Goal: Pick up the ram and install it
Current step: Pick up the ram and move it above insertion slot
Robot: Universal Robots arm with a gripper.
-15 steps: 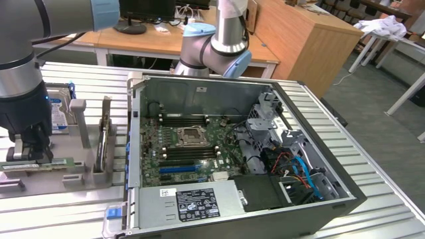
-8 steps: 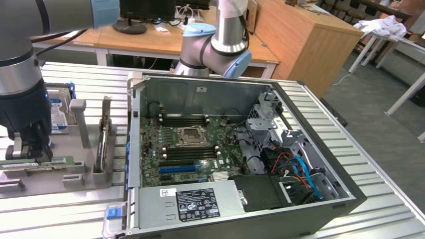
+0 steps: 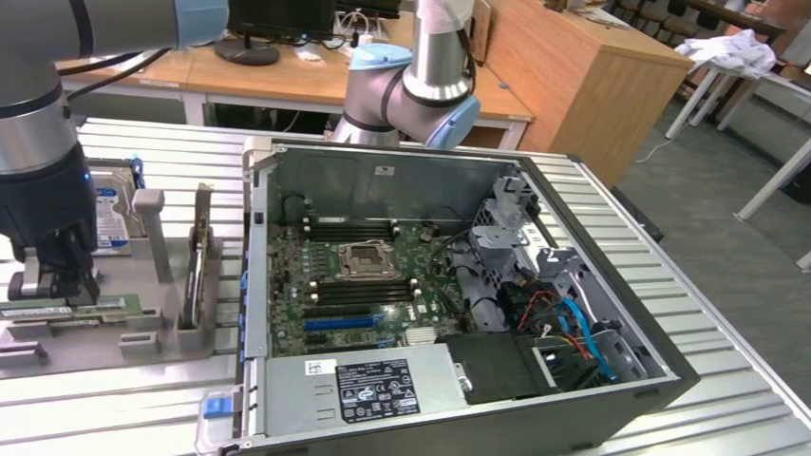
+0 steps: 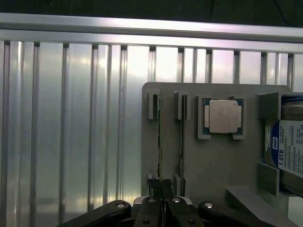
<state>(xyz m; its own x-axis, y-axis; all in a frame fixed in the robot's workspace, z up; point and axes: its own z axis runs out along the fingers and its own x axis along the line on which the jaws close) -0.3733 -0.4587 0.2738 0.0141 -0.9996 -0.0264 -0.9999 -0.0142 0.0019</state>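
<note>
Gripper (image 4: 161, 188) closed tight on one ram (image 4: 159, 132) (second ram (image 4: 182, 137) alongside); one CPU chip (image 4: 223, 116) nearby.

In the wrist view the ram (image 4: 159, 132) is held edge-on above its slot along one edge of the grey tray (image 4: 213, 161), so its chips and label are hidden. Its near end vanishes between the pressed-together fingertips of the gripper (image 4: 161, 185), whose body is cut off by the picture's edge. The hard drive (image 4: 289, 151) at the tray's opposite edge is cropped too, and its label is only partly legible. In the exterior view the arm (image 3: 45, 142) covers part of the tray, and the print on the computer case's (image 3: 659, 370) power-supply label (image 3: 376, 388) is too small to read.
</note>
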